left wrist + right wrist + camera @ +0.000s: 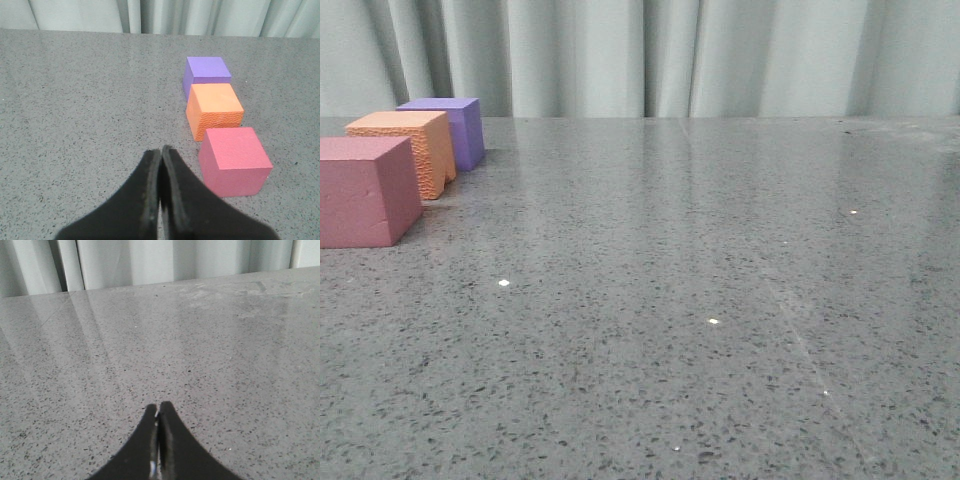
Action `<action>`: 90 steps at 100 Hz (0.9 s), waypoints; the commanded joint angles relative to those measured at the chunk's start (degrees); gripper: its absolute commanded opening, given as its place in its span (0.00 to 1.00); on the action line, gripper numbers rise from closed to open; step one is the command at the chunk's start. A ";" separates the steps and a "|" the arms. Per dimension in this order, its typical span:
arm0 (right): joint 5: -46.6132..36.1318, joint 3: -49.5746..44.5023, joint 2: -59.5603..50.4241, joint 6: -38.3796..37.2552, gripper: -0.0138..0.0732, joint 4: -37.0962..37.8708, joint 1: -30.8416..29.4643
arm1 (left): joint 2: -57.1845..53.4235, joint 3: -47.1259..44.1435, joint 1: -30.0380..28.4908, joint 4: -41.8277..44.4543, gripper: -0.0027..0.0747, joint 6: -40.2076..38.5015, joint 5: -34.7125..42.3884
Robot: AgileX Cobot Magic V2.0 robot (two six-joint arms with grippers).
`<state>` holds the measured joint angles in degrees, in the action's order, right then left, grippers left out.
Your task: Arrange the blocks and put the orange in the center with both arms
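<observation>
I see the orange cube (215, 109) already mid-row between purple cube (206, 75) and pink-red cube (235, 161) at far left of table (720, 300), just right of left gripper (160, 152); both it and right gripper (158, 410) have jaws together, empty.

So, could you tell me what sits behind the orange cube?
The purple cube sits directly behind the orange cube, which hides its lower front in the front view; curtain beyond.

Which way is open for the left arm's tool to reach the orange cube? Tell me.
Probably from above: the left tool, shut, has bare table ahead, but the purple cube and pink-red cube flank the orange cube.
</observation>
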<state>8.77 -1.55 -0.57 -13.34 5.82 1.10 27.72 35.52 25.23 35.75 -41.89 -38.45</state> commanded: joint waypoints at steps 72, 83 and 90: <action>-4.92 0.74 -1.43 0.41 0.08 -0.06 -0.31 | -20.12 -29.06 -22.86 -28.31 0.01 29.16 36.53; -4.92 0.74 -1.43 0.41 0.08 -0.06 -0.31 | -22.93 -34.49 -24.57 -28.66 0.01 29.16 41.48; -4.92 0.74 -1.43 0.41 0.08 -0.06 -0.31 | -24.41 -36.92 -24.73 -27.69 0.01 29.16 43.08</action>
<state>8.77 -1.55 -0.57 -13.34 5.82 1.10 4.36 0.21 0.90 8.16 -13.07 -4.30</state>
